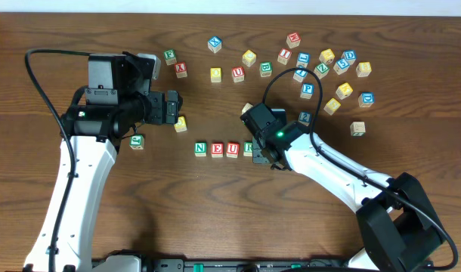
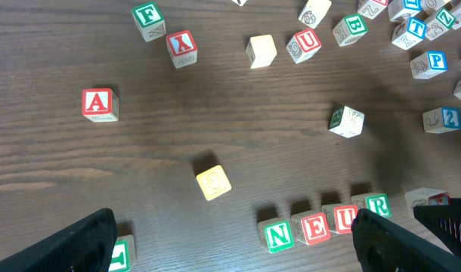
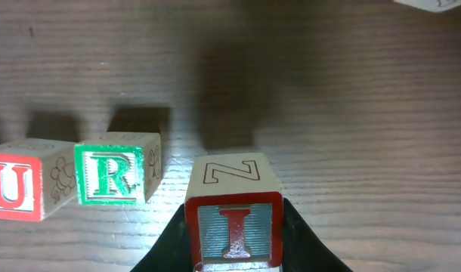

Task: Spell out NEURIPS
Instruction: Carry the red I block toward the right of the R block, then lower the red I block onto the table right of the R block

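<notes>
Four cubes stand in a row near the table's middle: green N point(image 1: 200, 148), red E point(image 1: 217, 149), red U point(image 1: 232, 149) and green R point(image 1: 249, 147). My right gripper point(image 1: 262, 156) is just right of the R, shut on the red I cube point(image 3: 234, 230). A small gap separates the I cube from the R point(image 3: 109, 177). Whether the I cube rests on the wood I cannot tell. My left gripper point(image 2: 238, 253) hangs open and empty over the table's left part, above and to the left of the row. A blue P cube point(image 1: 307, 90) lies among the far cubes.
Several loose letter cubes are scattered along the far right point(image 1: 326, 57). A yellow cube point(image 1: 180, 124) and a green cube point(image 1: 137, 141) lie near my left gripper. One red A cube sits farther left.
</notes>
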`<state>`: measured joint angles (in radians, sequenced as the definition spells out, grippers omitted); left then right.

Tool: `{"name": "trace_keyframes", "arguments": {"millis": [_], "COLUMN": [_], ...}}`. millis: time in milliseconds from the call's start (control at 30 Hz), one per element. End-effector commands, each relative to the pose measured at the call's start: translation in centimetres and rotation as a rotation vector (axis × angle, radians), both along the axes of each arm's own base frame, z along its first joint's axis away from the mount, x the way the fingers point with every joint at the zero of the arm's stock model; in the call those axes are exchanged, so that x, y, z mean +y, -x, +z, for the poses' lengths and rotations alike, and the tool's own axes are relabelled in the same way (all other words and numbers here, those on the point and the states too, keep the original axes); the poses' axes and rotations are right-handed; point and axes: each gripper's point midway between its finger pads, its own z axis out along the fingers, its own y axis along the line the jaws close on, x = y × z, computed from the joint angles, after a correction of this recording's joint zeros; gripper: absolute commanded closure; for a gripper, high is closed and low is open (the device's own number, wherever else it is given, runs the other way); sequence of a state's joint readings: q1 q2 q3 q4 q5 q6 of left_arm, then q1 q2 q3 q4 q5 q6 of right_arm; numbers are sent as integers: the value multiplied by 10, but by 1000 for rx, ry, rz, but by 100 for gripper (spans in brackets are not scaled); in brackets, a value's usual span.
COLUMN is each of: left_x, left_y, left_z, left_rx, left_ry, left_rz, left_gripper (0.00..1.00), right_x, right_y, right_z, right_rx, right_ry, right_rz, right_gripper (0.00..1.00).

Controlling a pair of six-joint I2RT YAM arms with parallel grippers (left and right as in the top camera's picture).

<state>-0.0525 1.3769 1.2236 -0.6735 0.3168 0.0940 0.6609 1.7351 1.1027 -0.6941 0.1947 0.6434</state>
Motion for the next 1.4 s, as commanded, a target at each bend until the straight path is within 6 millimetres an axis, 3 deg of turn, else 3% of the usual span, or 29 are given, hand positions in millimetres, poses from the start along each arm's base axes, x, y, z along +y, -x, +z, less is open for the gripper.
{"name": "trace_keyframes", "arguments": {"millis": [0, 200, 467, 800, 1133, 1367], "left_x": [-1, -1, -1, -1, -1, -1], "left_y": [-3, -3, -3, -3, -3, -3], "left_z": [13, 13, 13, 13, 13, 13], "left_rx": [-34, -34, -34, -34, -34, -34], "left_ry": [7, 7, 7, 7, 7, 7], "left_rz": [-9, -9, -9, -9, -9, -9], "left_gripper": [2, 2, 2, 2, 2, 2], "right_x": [0, 2, -1, -1, 14, 11], "right_y": [-2, -4, 0, -1, 0, 0], "right_z": [4, 4, -13, -13, -13, -15], "right_rx": [-27, -40, -49, -54, -92, -99], "right_ry": [3, -6, -16, -19, -31, -17], "right_rz": [-15, -15, -15, -15, 25, 20], "right_gripper": [98, 99, 99, 99, 99, 99]}}
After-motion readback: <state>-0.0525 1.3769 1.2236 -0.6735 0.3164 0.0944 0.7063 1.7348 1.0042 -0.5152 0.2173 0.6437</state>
